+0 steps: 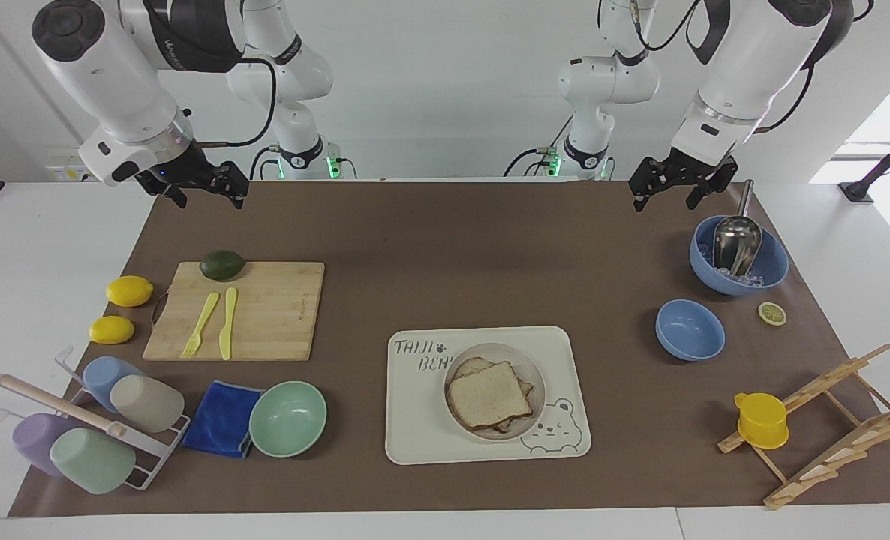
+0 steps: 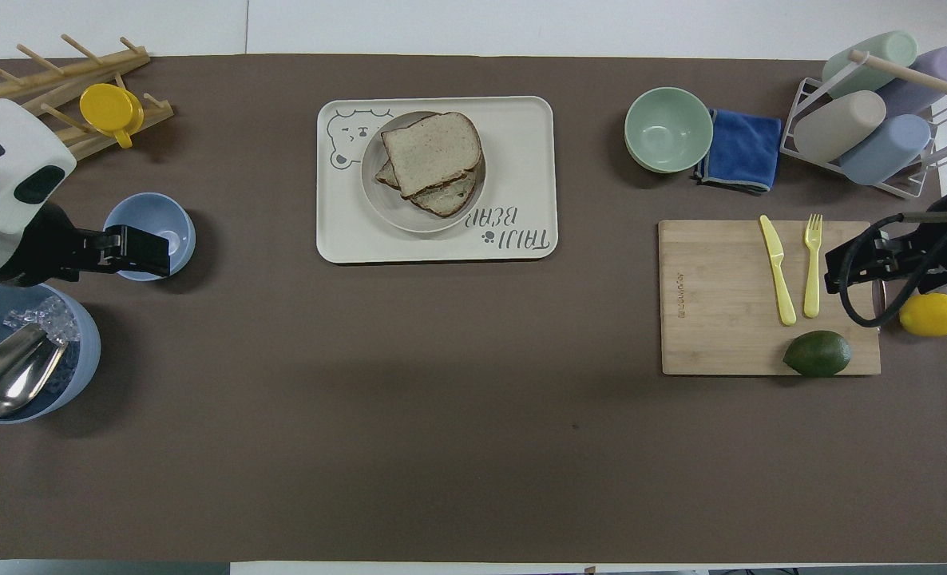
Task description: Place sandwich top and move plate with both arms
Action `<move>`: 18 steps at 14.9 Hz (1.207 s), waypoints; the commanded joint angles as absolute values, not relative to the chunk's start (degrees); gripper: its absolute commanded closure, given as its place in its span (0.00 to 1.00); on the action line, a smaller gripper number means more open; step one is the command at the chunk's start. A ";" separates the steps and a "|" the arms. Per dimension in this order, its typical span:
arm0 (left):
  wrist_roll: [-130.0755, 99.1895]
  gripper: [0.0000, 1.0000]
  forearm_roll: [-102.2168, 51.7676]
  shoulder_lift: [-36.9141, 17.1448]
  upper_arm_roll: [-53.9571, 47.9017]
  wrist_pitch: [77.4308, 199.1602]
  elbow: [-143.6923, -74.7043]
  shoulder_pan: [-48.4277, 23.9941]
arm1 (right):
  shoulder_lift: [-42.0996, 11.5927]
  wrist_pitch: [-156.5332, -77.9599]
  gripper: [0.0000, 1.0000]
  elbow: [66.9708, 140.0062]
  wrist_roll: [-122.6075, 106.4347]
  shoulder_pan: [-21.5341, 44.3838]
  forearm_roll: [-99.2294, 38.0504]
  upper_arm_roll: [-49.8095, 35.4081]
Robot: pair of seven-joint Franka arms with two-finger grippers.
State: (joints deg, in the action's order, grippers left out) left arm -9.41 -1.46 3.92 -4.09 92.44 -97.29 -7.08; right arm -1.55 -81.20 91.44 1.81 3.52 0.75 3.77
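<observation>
Both views are bright and evenly lit, with soft diffuse light falling from above. Shadows on the brown mat [image 1: 445,247] are faint and short: a soft dark rim hugs the tray [image 2: 521,160], the small blue bowl [image 1: 690,328] and the cutting board [image 2: 721,295]. In the facing view a window [image 1: 884,120] toward the left arm's end blows out to plain white. The metal scoop [image 2: 6,379] shows a bright glint. Focus is sharp across the tabletop [image 1: 40,255]; the left arm's white casing [image 2: 2,164] looms large and slightly soft at the overhead view's edge.
</observation>
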 commanded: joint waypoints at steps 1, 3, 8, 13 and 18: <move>-9.58 0.00 -1.32 3.51 -3.16 91.06 -96.15 -7.91 | -0.53 -81.91 0.00 92.46 0.70 2.72 -0.53 3.60; -9.58 0.00 -1.32 4.04 -3.34 91.06 -96.59 -7.30 | -0.53 -81.91 0.00 92.46 0.70 2.72 -0.53 3.60; -9.67 0.00 -1.32 3.96 -3.34 91.32 -96.50 -7.29 | -0.53 -81.91 0.00 92.46 0.53 2.73 -0.53 3.60; -9.58 0.00 -1.32 3.96 -3.34 92.28 -96.59 -7.21 | -0.53 -81.91 0.00 92.55 0.70 1.49 -0.53 3.69; -9.58 0.00 -1.32 3.96 -3.25 92.72 -96.59 -7.03 | -0.53 -81.91 0.00 92.55 0.70 1.50 -0.53 3.60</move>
